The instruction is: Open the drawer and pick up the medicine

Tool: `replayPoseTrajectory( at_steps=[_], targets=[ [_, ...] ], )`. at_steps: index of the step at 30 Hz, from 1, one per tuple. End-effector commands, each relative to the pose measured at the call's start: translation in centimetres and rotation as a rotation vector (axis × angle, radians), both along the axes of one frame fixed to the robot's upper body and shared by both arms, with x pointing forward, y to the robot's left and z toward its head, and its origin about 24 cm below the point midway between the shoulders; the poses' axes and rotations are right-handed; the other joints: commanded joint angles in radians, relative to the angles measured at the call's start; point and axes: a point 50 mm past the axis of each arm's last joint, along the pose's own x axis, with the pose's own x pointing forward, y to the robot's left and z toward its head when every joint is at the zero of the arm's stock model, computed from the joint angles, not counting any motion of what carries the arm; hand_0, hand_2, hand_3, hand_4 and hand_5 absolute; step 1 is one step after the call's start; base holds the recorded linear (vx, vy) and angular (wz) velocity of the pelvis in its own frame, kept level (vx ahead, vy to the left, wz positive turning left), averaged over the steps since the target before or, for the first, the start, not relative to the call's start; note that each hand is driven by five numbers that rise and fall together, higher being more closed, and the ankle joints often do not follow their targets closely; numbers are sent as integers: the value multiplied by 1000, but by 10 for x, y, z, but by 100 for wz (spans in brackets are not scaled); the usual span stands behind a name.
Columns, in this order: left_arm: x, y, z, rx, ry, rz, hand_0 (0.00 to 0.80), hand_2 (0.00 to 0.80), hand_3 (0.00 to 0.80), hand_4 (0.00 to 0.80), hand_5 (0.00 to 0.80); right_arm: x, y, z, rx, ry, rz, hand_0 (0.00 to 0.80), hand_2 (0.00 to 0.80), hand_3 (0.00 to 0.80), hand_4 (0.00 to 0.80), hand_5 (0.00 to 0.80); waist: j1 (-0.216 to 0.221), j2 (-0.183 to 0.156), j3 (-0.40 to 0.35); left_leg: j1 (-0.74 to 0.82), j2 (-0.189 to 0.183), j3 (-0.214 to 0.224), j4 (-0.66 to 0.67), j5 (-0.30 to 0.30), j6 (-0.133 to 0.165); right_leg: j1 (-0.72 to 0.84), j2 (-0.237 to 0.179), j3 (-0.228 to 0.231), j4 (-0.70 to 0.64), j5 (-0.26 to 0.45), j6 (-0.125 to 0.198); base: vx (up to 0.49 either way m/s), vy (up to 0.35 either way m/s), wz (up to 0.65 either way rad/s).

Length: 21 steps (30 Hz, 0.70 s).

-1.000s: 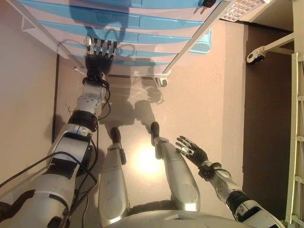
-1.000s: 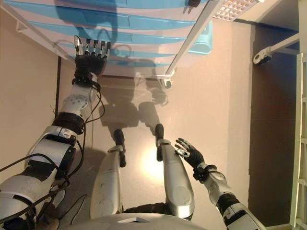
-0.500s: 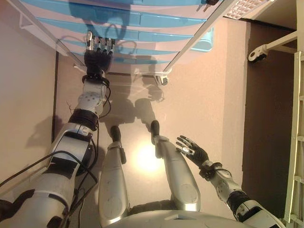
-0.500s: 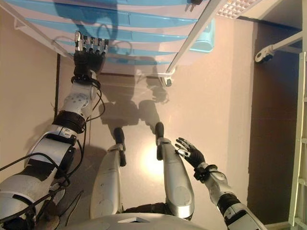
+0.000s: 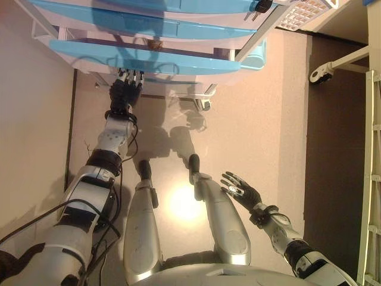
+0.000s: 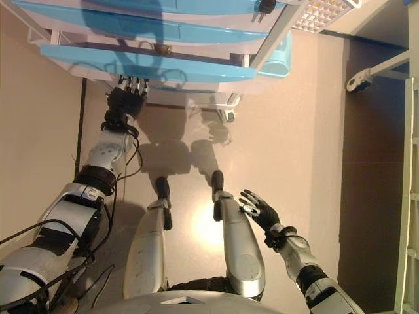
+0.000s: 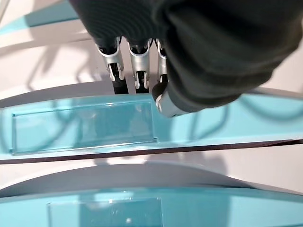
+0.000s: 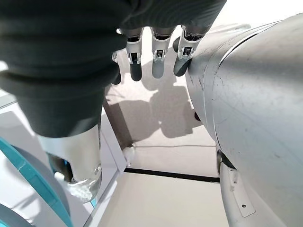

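Beige floor (image 5: 250, 119) carries white cabinet (image 5: 208, 92), blue drawers.

Looks like a lab or clinic storeroom — a white wheeled cart (image 5: 196, 83) of pale blue plastic drawers (image 5: 149, 59), bare beige floor (image 5: 256, 131), and a white metal frame on a caster (image 5: 319, 71) beside it.

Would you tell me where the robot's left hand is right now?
In the left eye view, the left hand is at upper left, fingers hooked under the front edge of the pulled-out blue drawer.
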Motion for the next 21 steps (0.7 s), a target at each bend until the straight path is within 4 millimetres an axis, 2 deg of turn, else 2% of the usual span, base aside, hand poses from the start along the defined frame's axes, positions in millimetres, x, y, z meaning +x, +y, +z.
replayPoseTrajectory(
  at_steps=[1,9,10,13,15,18,21],
  targets=[
    [0,-12,66,-43,-378,-98,800,800,800,800,800,-37,-5,-22,-34,132,52,0,0,0,0,0,19,29,-26,-47,-39,9,61,-38,14,20,-13,-15,-45,45,43,0,0,0],
    [-15,0,1,-94,-284,-107,800,800,800,800,800,-38,-8,-21,-46,132,36,0,0,0,0,0,38,41,-26,-33,-45,-6,53,-31,12,37,-12,-32,-40,34,40,0,0,0],
    [-22,2,-18,-105,-255,-106,800,800,800,800,800,-37,-7,-21,-50,130,34,0,0,0,0,0,44,42,-26,-27,-47,-10,47,-29,12,42,-10,-36,-41,32,40,0,0,0],
    [-33,4,-44,-125,-215,-102,800,800,800,800,800,-37,-8,-21,-53,130,28,0,0,0,0,0,52,45,-26,-21,-49,-16,41,-25,14,47,-10,-42,-38,27,39,0,0,0],
    [-47,7,-72,-133,-176,-101,800,800,800,800,800,-38,-9,-21,-59,130,26,0,0,0,0,0,62,49,-26,-17,-51,-21,37,-23,15,53,-10,-49,-37,23,38,0,0,0],
    [-61,10,-96,-153,-129,-91,800,800,800,800,800,-39,-10,-21,-62,131,18,0,0,0,0,0,69,54,-26,-14,-52,-26,34,-19,16,55,-10,-56,-30,18,38,-2,7,4],
    [-85,10,-128,-176,-80,-81,800,800,800,800,800,-39,-13,-20,-70,130,8,0,0,0,0,0,80,60,-26,-8,-56,-34,29,-17,17,60,-10,-64,-29,13,38,-9,18,8]
  ],
)
